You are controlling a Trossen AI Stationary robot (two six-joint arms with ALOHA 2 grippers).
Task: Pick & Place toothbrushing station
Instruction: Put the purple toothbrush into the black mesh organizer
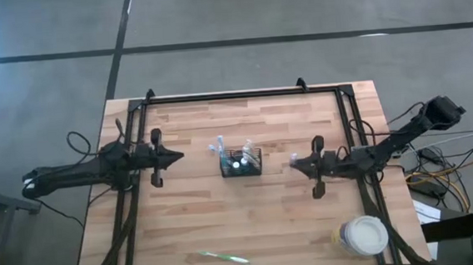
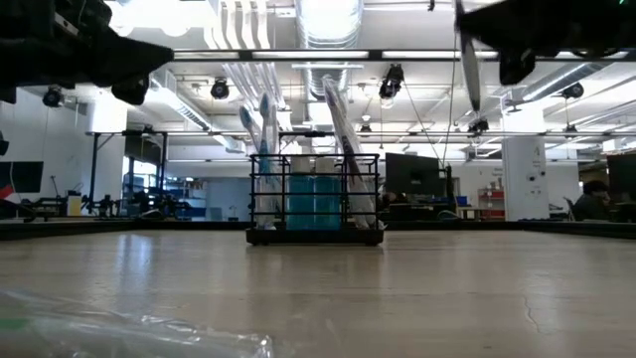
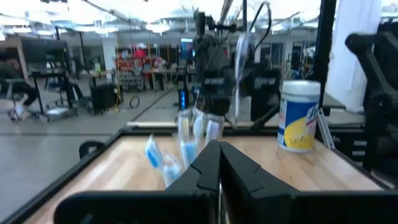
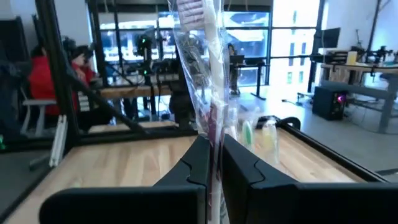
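Between both hands sits the caddy (image 1: 240,162) — right hand (image 1: 292,164) gripping a toothbrush (image 4: 208,74).

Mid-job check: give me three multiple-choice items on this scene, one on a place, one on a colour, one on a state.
1. The loose green toothbrush lies:
A. inside the caddy
B. near the table edge, apart from the caddy
C. on the floor

2. The large cup has a lid that is:
A. white
B. red
C. black

3. The right gripper is:
A. open, empty
B. shut on a wrapped toothbrush
C. out of view

Key:
1. B, it lies alone by the edge.
2. A, the high view shows white.
3. B, its fingers pinch the wrap.
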